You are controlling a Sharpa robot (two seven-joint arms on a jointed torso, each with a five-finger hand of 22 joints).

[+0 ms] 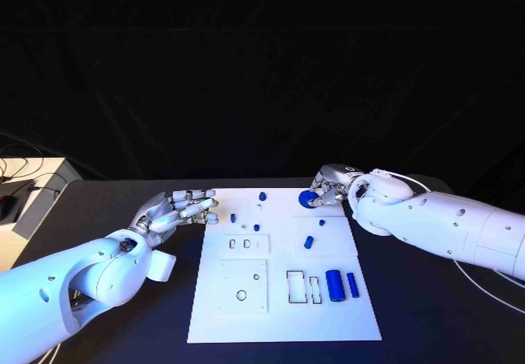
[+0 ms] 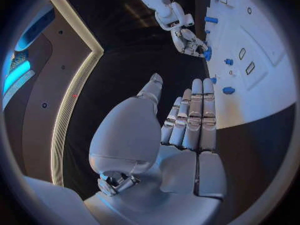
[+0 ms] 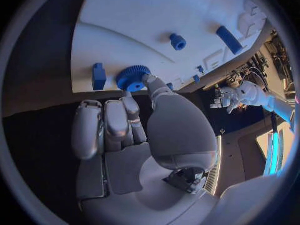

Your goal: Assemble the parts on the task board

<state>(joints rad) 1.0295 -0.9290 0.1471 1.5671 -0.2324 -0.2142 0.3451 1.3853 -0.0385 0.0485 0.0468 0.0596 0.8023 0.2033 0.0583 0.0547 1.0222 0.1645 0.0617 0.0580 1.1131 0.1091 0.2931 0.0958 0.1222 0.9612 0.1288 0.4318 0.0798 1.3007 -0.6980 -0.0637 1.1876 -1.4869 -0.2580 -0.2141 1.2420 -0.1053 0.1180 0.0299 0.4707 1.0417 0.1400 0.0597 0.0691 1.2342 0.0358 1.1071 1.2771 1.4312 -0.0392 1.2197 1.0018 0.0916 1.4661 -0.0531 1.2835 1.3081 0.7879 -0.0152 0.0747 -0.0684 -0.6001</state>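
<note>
**Right hand on the blue gear at the board's far edge**

Your landmark is the white task board (image 1: 282,303), lying flat in the middle of the black desk (image 1: 438,318). The board carries several rectangular recesses and outlined slots.

Your two hands come next in size. The left hand (image 1: 180,210) sits just beside the board's left edge, toward its far end; it holds nothing, with the fingers laid straight side by side and the thumb apart. The right hand (image 1: 331,186) is at the board's far right corner, its thumb and fingers closed around a blue gear (image 1: 309,199). From the right wrist, the gear (image 3: 133,77) shows a toothed rim and sits at the board's edge, with the thumb tip touching it.

Among the parts, you can count two blue cylinders lying side by side near the board's right edge toward the near end: a thick one (image 1: 334,286) and a thinner one (image 1: 352,285). One short blue pin (image 1: 309,243) lies near the board's middle. About four still smaller blue pieces are scattered over the far half, one of them (image 1: 262,196) at the far edge; their shapes are too small to tell.
</note>
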